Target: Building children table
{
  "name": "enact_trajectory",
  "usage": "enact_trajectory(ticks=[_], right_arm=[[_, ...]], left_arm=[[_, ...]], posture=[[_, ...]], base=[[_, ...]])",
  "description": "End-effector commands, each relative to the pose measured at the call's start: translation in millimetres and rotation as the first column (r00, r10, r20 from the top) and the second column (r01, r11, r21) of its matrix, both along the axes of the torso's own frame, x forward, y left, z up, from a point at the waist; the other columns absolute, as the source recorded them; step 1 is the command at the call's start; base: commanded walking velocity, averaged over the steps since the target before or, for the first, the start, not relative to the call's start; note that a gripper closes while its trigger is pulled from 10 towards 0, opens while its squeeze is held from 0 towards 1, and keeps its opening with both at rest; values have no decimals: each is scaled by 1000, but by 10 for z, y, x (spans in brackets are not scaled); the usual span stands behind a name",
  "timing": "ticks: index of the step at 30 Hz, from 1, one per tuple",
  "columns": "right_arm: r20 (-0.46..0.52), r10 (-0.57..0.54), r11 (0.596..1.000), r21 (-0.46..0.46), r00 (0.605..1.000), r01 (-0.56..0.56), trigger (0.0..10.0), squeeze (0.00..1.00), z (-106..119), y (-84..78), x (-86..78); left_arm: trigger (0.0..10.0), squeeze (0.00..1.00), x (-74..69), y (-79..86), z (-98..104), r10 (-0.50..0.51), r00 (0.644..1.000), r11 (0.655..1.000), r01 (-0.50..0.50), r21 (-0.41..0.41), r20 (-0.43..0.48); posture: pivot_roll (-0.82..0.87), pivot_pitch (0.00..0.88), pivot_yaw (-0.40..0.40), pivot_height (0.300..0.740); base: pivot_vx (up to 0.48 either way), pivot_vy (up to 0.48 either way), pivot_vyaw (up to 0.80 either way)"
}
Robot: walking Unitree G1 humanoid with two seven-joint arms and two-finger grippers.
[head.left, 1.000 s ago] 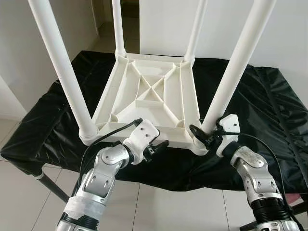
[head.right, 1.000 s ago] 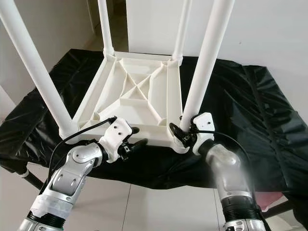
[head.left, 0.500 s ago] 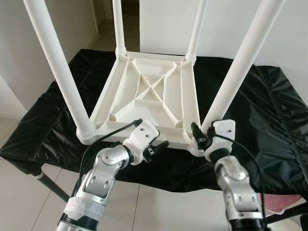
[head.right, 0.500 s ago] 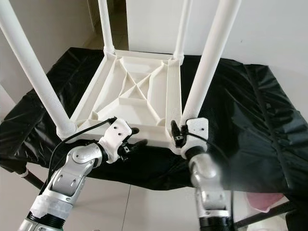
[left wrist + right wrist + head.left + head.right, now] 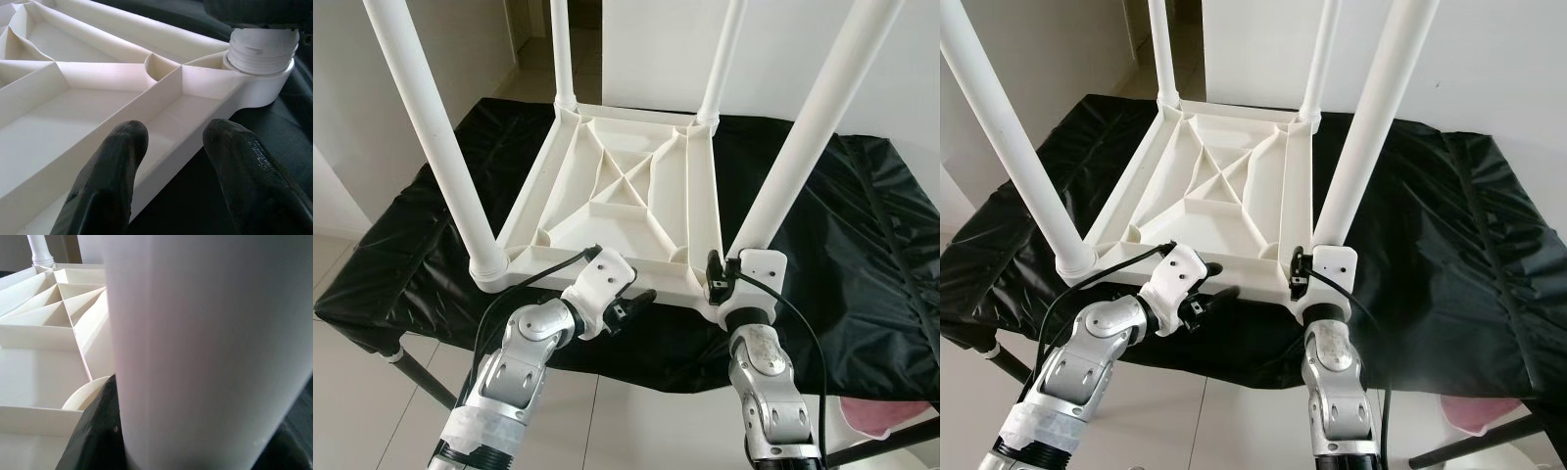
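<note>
White kids' table (image 5: 626, 196) lies upside down on a black sheet (image 5: 862, 235) over a stand, ribbed underside up, four legs pointing up. Landmark = table.

Near edge of table, robot's side:
- Near-left leg (image 5: 435, 147) seated in its corner socket, tilts out to the left.
- Near-right leg (image 5: 803, 147) seated in near-right corner, tilts out to the right.
- Two far legs (image 5: 561, 49) at the far corners, w/ a white wall behind.

L gripper (image 5: 631, 302): at table's near rim, between the two near corners, closer to the right one. Fingers (image 5: 110, 171) parted moderately, straddling the rim wall — one over the inner pocket, other outside over the sheet. Whether pads touch plastic: can't tell. Nothing clamped. L wrist view also shows a threaded leg base in the near-right socket (image 5: 261, 63).

R gripper (image 5: 729, 279): at base of near-right leg, just above its socket. R wrist view: leg very close, dark fingers (image 5: 98, 431) on either side of it, closed round the leg.

Pink object (image 5: 891, 416) on floor, below sheet's right edge; too little seen to identify.
</note>
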State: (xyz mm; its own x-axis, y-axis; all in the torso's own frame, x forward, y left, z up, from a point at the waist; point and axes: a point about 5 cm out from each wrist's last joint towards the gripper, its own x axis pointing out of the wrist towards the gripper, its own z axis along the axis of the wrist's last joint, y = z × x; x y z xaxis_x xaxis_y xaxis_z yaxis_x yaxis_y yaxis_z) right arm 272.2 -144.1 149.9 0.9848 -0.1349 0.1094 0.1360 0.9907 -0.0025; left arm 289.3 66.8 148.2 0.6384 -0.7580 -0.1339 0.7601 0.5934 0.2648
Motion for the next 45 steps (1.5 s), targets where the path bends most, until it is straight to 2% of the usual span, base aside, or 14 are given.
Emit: enact_trajectory(ticks=[1,7,8,9,10,20,21,22,23,27,33,43,44,45], right_arm=[[-42,-83,997,-1,996,83,10000,0,-66,-98,-57],[-38,-92,996,-11,995,91,10000,0,-58,-111,-59],[-30,-85,996,-14,996,85,10000,620,-47,-122,-58],[-30,-85,996,-14,996,85,10000,620,-47,-122,-58],[-22,-70,998,-11,997,70,10000,1000,-34,-132,-58],[27,190,981,-55,981,-188,10000,1000,55,-233,-1],[29,259,964,-70,966,-256,10000,694,69,-270,24],[29,299,952,-80,954,-296,10000,694,80,-298,38],[26,344,935,-99,939,-340,10000,0,96,-325,50],[15,411,906,-114,912,-407,10000,0,115,-358,74],[-60,630,757,-175,774,-629,10000,0,144,-399,105],[-190,723,626,-229,664,-746,10000,0,54,-486,250],[-205,731,610,-234,651,-757,4824,0,43,-505,292],[-205,731,610,-234,651,-757,4824,0,43,-505,292]], left_arm=[[10000,0,19,35,-31,86,996,996,-86,0,5],[10000,0,37,42,-25,87,996,996,-87,2,6],[10000,0,41,43,-20,87,996,996,-87,2,7],[10000,0,41,43,-20,87,996,996,-87,2,7],[10000,0,44,44,-16,87,996,996,-87,3,8],[10000,0,51,32,-6,73,997,997,-73,9,11],[10000,0,54,32,-1,69,998,998,-69,11,13],[10000,0,57,33,2,67,998,998,-67,13,14],[10000,0,58,33,3,64,998,998,-64,17,15],[10000,0,62,37,4,58,998,998,-59,23,17],[10000,0,21,14,5,4,1000,999,-5,34,6],[10000,0,-76,48,41,-133,991,990,134,40,-35],[10000,0,-75,66,60,-136,990,990,138,42,-30],[10000,0,-75,66,60,-136,990,990,138,42,-30]], posture=[[-48,73,-7,740],[-49,68,-4,740],[-50,69,-4,740],[-50,69,-4,740],[-50,69,-4,740],[-55,72,9,740],[-56,71,10,740],[-56,71,10,740],[-56,71,10,740],[-53,65,12,740],[-48,50,26,740],[-40,47,63,740],[-32,49,74,740],[-32,49,74,740]], base=[[0,0,0],[0,0,0],[0,0,0],[0,0,0],[0,0,0],[0,0,0],[0,0,0],[0,0,0],[0,0,0],[0,0,0],[0,0,0],[0,0,0],[0,0,0],[0,0,0]])
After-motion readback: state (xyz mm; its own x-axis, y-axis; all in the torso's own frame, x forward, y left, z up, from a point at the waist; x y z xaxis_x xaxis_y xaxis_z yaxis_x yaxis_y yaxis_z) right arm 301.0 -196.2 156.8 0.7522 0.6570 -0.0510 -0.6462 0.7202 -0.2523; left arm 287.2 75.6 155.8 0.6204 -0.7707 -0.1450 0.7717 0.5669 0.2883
